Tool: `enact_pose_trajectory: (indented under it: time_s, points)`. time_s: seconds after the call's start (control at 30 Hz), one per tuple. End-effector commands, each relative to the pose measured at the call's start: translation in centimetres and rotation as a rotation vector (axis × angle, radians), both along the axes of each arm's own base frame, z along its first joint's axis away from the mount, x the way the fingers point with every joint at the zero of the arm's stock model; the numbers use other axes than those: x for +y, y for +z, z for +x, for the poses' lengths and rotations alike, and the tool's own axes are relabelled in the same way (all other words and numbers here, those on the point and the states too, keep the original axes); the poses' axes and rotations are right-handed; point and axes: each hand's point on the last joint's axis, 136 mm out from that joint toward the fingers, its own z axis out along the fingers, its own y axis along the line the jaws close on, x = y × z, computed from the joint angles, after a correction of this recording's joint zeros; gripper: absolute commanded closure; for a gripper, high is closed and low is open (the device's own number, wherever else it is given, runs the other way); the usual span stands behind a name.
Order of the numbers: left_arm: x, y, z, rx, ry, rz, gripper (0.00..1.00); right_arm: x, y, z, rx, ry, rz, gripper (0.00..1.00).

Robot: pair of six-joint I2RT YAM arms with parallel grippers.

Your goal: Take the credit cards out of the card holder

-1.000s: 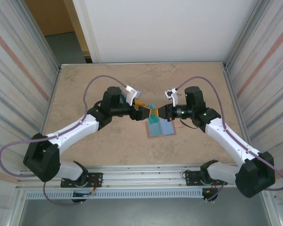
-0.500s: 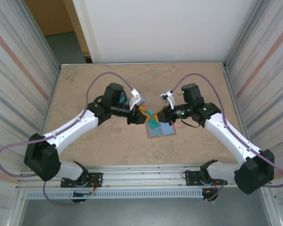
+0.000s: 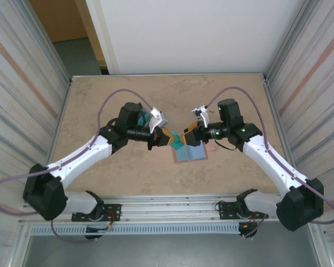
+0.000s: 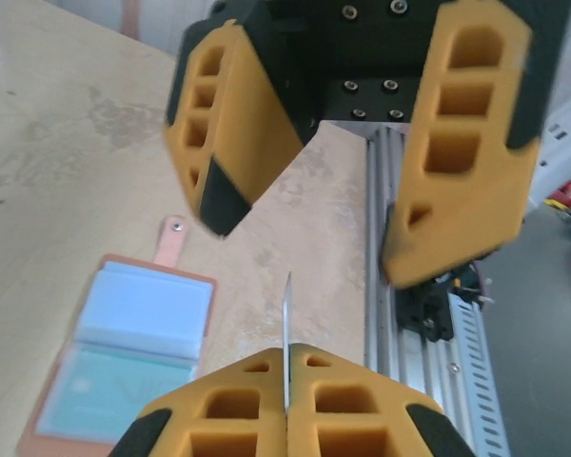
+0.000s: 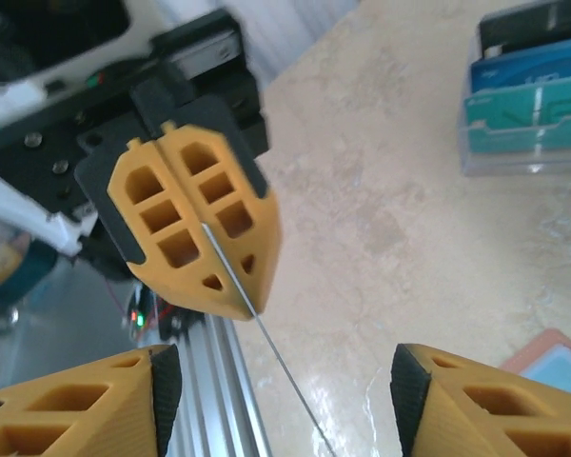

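One high camera, two close at the wrists

The top camera looks down from above and behind the arm bases (image 3: 97, 211) over the whole table (image 3: 128, 178). Each wrist camera sits close behind its own fingers (image 4: 228, 419), facing the other arm: the left wrist view has the right gripper (image 4: 309, 249) across its upper half, the right wrist view the left gripper (image 5: 240, 297) at centre left. All three share the card (image 3: 180, 143) between them.
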Motion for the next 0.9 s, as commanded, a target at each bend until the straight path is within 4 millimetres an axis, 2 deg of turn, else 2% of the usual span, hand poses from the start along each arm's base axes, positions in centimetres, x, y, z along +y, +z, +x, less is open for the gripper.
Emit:
enact_pose_trajectory:
  time_s: [0.0, 0.13, 0.27, 0.53, 0.77, 0.87]
  points:
    - [1.5, 3.5, 2.4, -0.093, 0.212, -0.126, 1.0, -0.4, 1.8, 0.9, -0.026, -0.1, 0.097, 0.37]
    - [2.9, 5.1, 3.3, -0.061, 0.359, -0.274, 1.0, -0.5, 2.2, 1.6, -0.016, -0.182, 0.198, 0.33]
    - [3.8, 5.8, 3.8, 0.001, 0.446, -0.374, 1.0, 0.2, 2.9, 1.8, -0.004, -0.202, 0.28, 0.35]
    - [3.6, 6.9, 3.9, 0.108, 0.442, -0.512, 1.0, 3.4, 4.1, 1.9, -0.002, -0.097, 0.351, 0.41]
    - [3.4, 7.1, 3.7, 0.126, 0.421, -0.523, 1.0, 4.7, 5.2, 2.3, -0.019, -0.048, 0.38, 0.45]
    - [3.3, 7.0, 3.7, 0.135, 0.417, -0.524, 1.0, 4.8, 5.8, 2.2, -0.039, -0.038, 0.392, 0.53]
